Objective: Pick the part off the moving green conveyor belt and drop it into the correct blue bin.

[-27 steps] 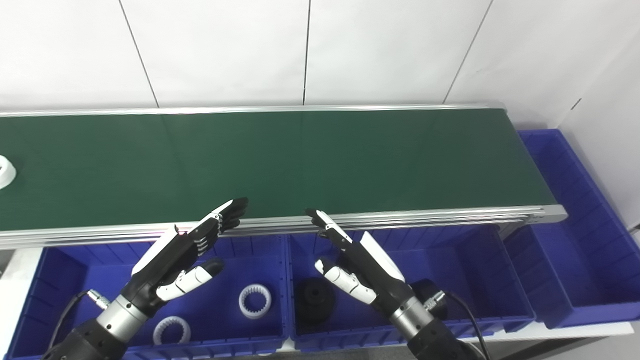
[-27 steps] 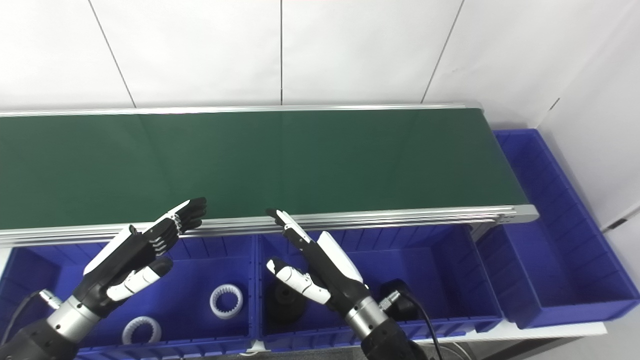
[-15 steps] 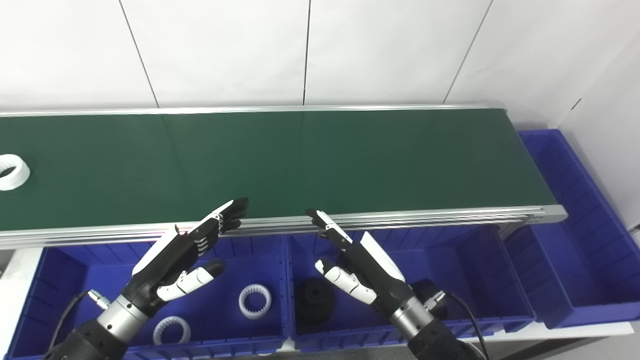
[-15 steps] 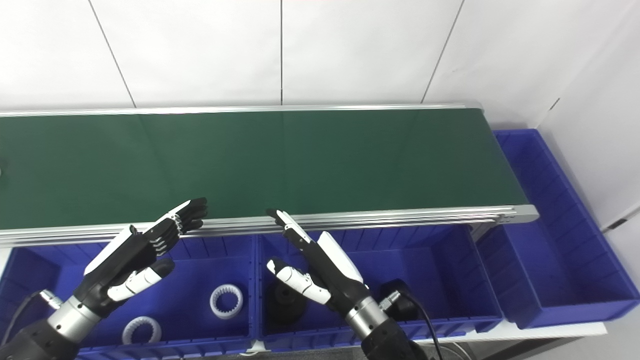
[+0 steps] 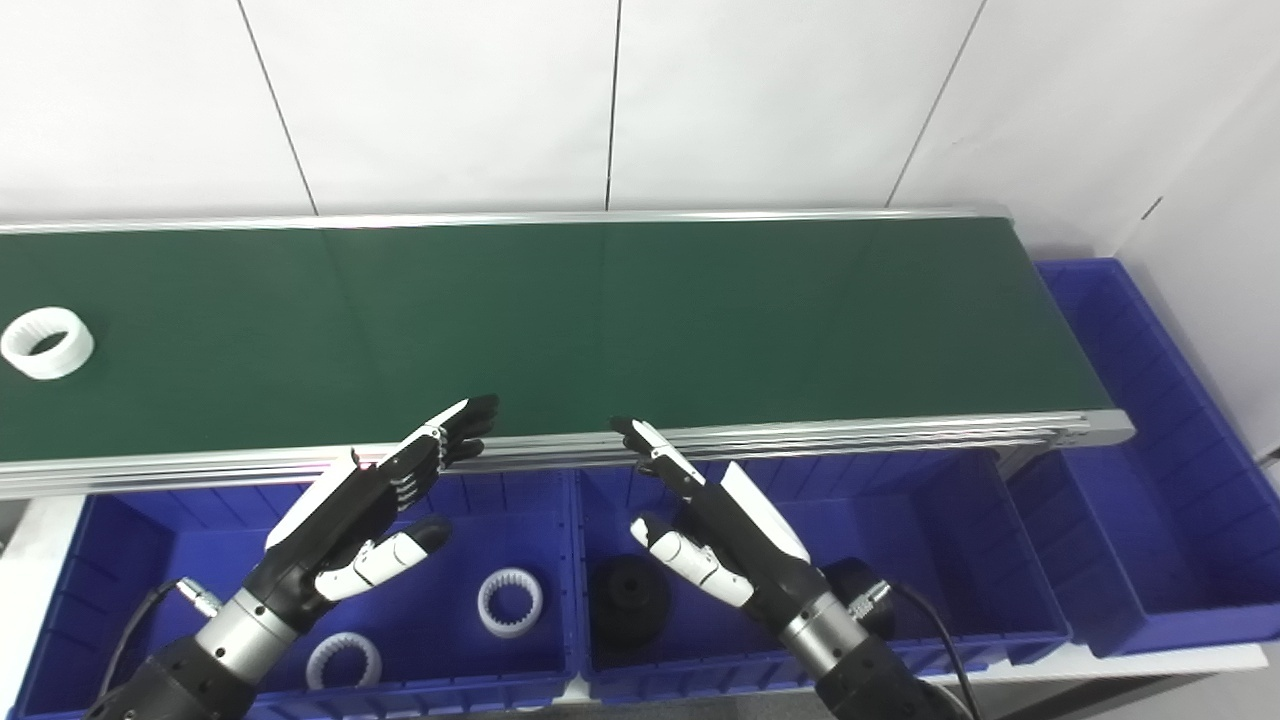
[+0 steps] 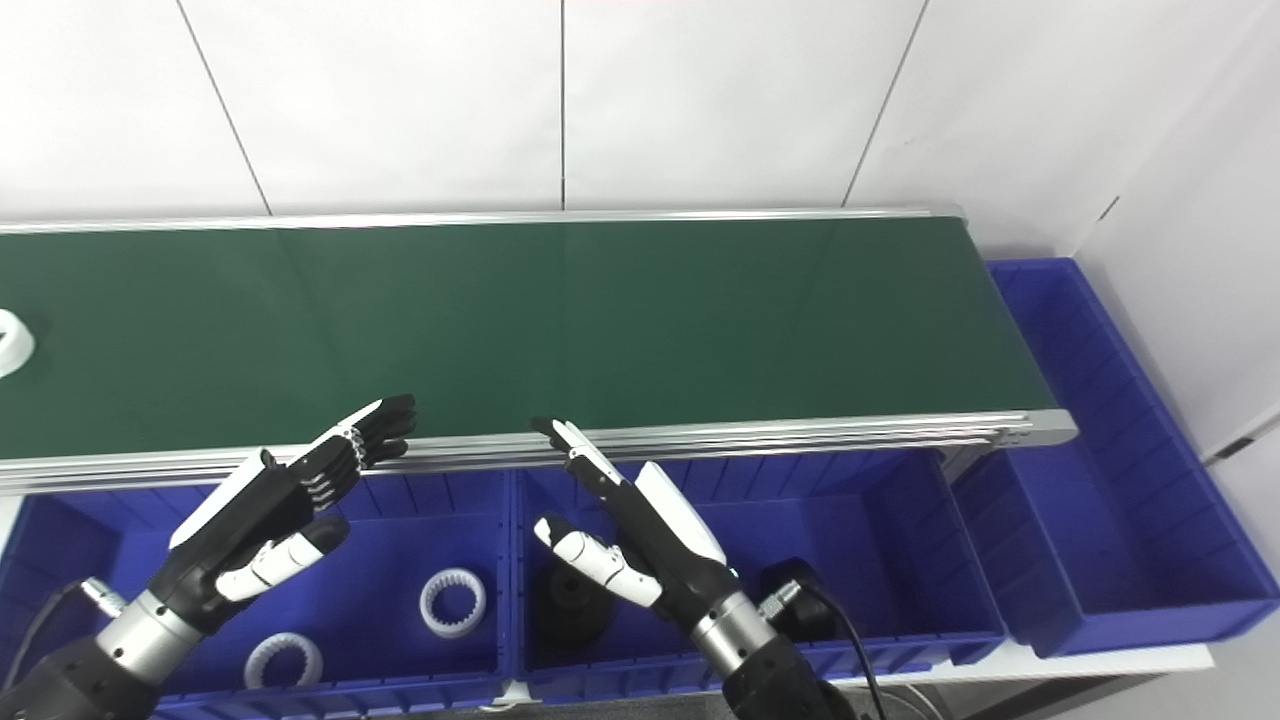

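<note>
A white toothed ring point(image 5: 46, 343) lies flat on the far left of the green conveyor belt point(image 5: 620, 320), its hole facing up — round, so no long axis to speak of. Both the left robot hand point(image 5: 370, 510) and the right robot hand point(image 5: 700, 520) hover with fingers spread, holding nothing, above the blue bins — the left bin point(image 5: 120, 560) already holds white rings, the middle bin point(image 5: 940, 540) black parts. The left hand looks best placed: wait, then close across the rim from above.
</note>
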